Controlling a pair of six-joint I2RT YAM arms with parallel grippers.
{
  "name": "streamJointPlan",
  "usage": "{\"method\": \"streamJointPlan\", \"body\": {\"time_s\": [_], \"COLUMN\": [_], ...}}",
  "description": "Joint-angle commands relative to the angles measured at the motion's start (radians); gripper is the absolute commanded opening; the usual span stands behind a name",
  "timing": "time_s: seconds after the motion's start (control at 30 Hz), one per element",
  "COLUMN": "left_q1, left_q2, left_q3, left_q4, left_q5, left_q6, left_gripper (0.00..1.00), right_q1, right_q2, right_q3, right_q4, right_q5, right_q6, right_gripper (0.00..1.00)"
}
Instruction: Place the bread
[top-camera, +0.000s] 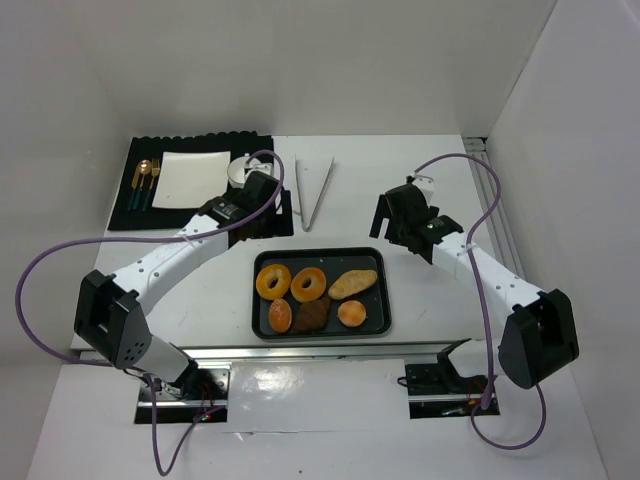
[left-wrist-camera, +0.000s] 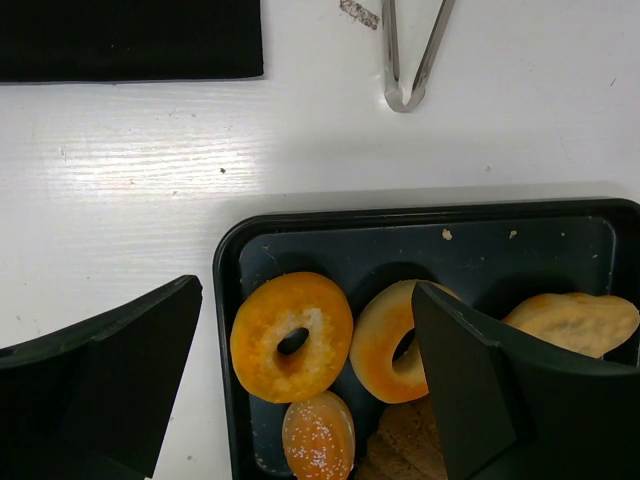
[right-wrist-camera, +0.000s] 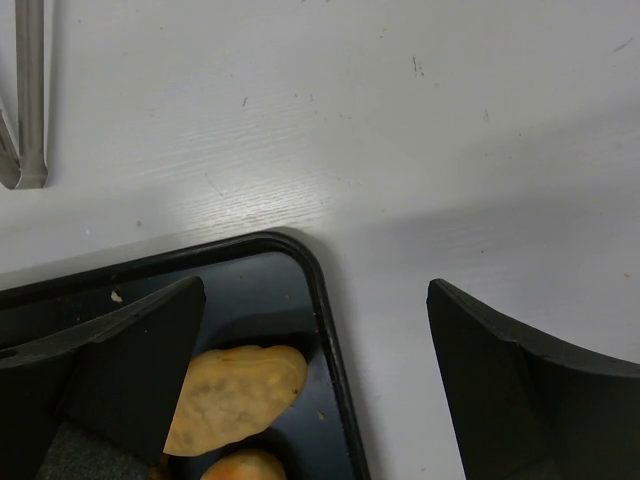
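Ahead of left end effector (left-wrist-camera: 305, 300), bread (left-wrist-camera: 262, 345)

Black mat (top-camera: 125, 217) back-left: gold cutlery (top-camera: 146, 182), white cup (top-camera: 238, 170) on it.

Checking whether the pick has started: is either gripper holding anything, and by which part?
Nothing is held. The left gripper and the right gripper both hang open and empty over the tray rim.

Bare counter (top-camera: 350, 215) lies open between the metal tongs (top-camera: 313, 192) and the black tray (top-camera: 320, 252), whose raised rim and closely packed breads (top-camera: 352, 284) crowd passage, while the black mat (top-camera: 125, 215) borders the left.
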Motion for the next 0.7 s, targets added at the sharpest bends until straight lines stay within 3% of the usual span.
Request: {"method": "streamJointPlan", "body": {"time_s": [0.0,0.43,0.67], "left_q1": [0.005,0.005,-0.014], "left_q2": [0.002,0.156,0.469], "left_q3": [0.022,0.134,0.367], "left_q4": [0.015,0.025,-0.026], "left_q5": [0.008,0.082,0.036], "left_q6": [-0.01,0.034,0.066], "left_gripper": [1.0,1.0,1.0], "right_q1": [0.008,0.008,0.008], "right_q2": [-0.014,-0.043,-0.052], "right_q3": [0.025,0.025,0.014], "right_q4": [0.009,0.0,0.0], "right_q5": [0.023,0.041,0.053], "right_q6": [0.007,0.007,0.007], "right_gripper": [0.99,0.99,0.99]}}
